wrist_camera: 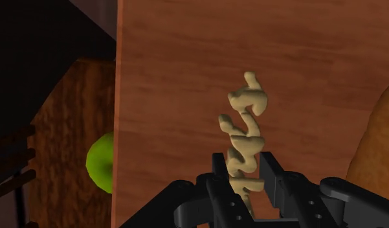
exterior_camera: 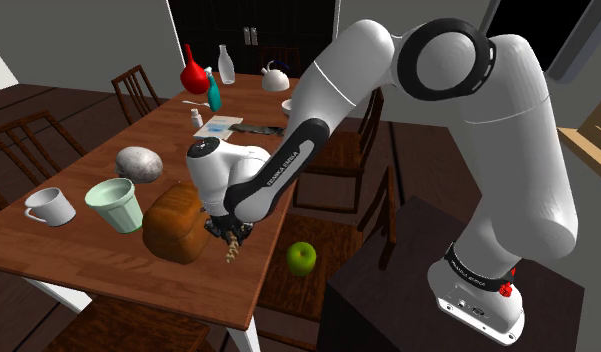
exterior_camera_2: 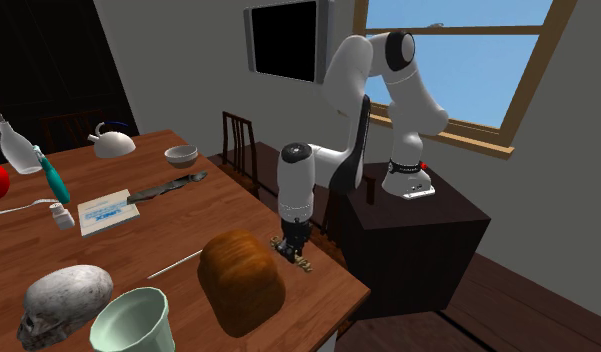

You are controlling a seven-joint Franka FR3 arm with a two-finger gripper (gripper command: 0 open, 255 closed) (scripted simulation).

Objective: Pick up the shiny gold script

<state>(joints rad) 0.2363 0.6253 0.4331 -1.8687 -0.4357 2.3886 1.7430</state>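
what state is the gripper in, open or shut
Shut on the tan lettering: in the wrist view the gripper clasps its near end between both fingers.

Worktop point(wrist_camera: 186, 78): reddish-brown wood, fine grain, smooth, low sheen.
Script point(wrist_camera: 243, 129), lower middle of wrist view: dull tan-gold, matt, lumpy surface.
Tool point(wrist_camera: 246, 167): black, matt, smooth.
Loaf point(exterior_camera: 178, 225), lower left of shoulder view: brown crust, rough texture.
Apple point(exterior_camera: 302, 258): green, smooth, slight gloss.
Bottle point(exterior_camera: 226, 65), upper middle: clear glass.
Arm point(exterior_camera: 518, 130): white shell, smooth, glossy highlights.
Skull point(exterior_camera_2: 63, 300), lower left of second exterior view: mottled grey, stony look.
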